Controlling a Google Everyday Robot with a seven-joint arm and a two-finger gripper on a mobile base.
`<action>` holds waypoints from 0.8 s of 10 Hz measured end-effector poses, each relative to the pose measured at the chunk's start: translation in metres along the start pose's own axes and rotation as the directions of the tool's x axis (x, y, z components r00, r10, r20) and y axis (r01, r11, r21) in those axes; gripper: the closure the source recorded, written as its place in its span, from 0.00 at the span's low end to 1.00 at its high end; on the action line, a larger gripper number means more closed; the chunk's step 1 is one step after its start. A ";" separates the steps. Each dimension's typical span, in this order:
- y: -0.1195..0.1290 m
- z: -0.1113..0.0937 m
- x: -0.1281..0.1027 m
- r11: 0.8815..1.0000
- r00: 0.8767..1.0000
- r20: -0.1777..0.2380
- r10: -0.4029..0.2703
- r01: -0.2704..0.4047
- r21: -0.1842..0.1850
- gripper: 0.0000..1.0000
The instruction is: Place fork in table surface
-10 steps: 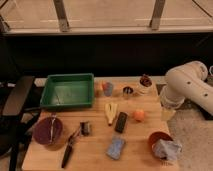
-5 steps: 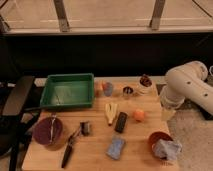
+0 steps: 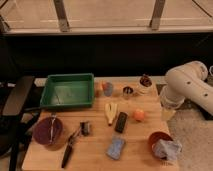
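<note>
Pincer (image 3: 167, 112) below arm (image 3: 187, 85), beside table surface's (image 3: 95, 151) right edge

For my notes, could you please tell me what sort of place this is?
Likely a robotics lab: a wooden table laid with a green tray and utensils, glazed wall behind; the gripper beside its right edge.

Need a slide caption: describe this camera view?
Cluttered wooden table with green tray; end effector hangs at table's right edge.
</note>
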State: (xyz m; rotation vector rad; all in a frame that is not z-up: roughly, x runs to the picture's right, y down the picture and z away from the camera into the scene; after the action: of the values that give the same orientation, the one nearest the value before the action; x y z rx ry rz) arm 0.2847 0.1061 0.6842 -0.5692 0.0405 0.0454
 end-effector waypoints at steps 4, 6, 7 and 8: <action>0.000 0.000 0.000 1.000 1.000 0.000 0.000 0.000 0.000 0.35; 0.000 0.000 0.000 1.000 1.000 0.000 0.000 0.000 0.000 0.35; 0.000 0.000 0.000 1.000 1.000 -0.002 -0.001 0.001 0.001 0.35; -0.002 -0.001 -0.001 1.000 1.000 0.002 -0.011 0.011 0.007 0.35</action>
State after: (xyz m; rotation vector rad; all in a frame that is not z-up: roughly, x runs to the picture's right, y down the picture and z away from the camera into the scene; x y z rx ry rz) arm 0.2841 0.1037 0.6844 -0.5620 0.0360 0.0351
